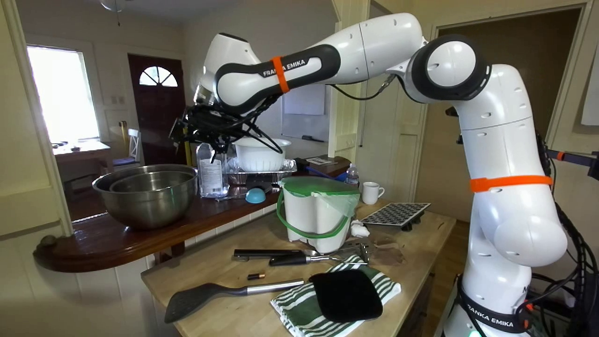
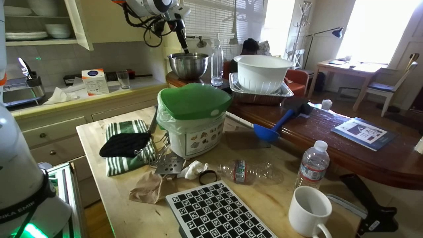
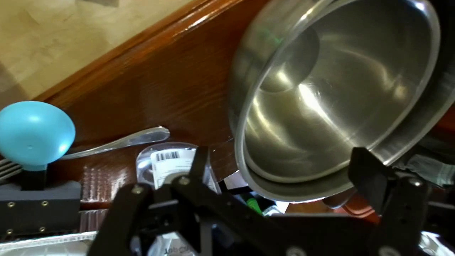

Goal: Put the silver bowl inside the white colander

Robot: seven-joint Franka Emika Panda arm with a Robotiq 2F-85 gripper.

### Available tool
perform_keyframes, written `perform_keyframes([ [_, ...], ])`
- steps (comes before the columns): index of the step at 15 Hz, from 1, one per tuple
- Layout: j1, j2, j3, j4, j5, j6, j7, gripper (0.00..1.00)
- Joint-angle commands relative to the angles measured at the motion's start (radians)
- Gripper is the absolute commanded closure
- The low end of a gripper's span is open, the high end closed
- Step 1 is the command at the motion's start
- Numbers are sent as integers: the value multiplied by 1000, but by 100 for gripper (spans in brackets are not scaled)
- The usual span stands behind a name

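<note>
White and jointed, the robot arm (image 1: 383,47) reads FRANKA EMIKA along its forearm, an orange strap (image 1: 280,74) covering part of the name; the black band (image 1: 489,313) at its base repeats it. A pale wooden table (image 2: 142,218) borders a dark varnished wooden ledge (image 2: 317,129). On the table stands a white plastic bucket (image 1: 304,210) with green lid and handle; its label (image 2: 201,137) carries small coloured pictures, any words too fine to read.

The large, round, shiny silver bowl (image 1: 145,206) sits at the ledge's end, a smaller steel bowl (image 3: 302,142) nested in it. Farther along, the wide white slotted colander (image 2: 261,74) stands upright on a foil tray (image 2: 238,90). Near the bowl, the black two-fingered gripper (image 3: 280,149) has its fingers (image 3: 366,177) spread wide, steel rims showing between them in the wrist view; whether they touch, I cannot tell.

A board of black-and-white squares (image 2: 214,211) rests on the table. Between bowl and colander, in both exterior views, stands a tall clear plastic bottle (image 2: 217,66); its white label shows a barcode (image 3: 167,155), the print illegible. A white carton (image 2: 94,82) bears a blue oval logo, unreadable, as is the blue-covered booklet (image 2: 363,132). Last, a plain white mug (image 2: 304,218).
</note>
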Motion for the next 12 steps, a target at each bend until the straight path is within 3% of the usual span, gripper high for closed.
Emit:
perform_keyframes([
  [1,39,86,-34,50,32,83,16,0],
  [12,79,180,-73,106,129,30,11,0],
])
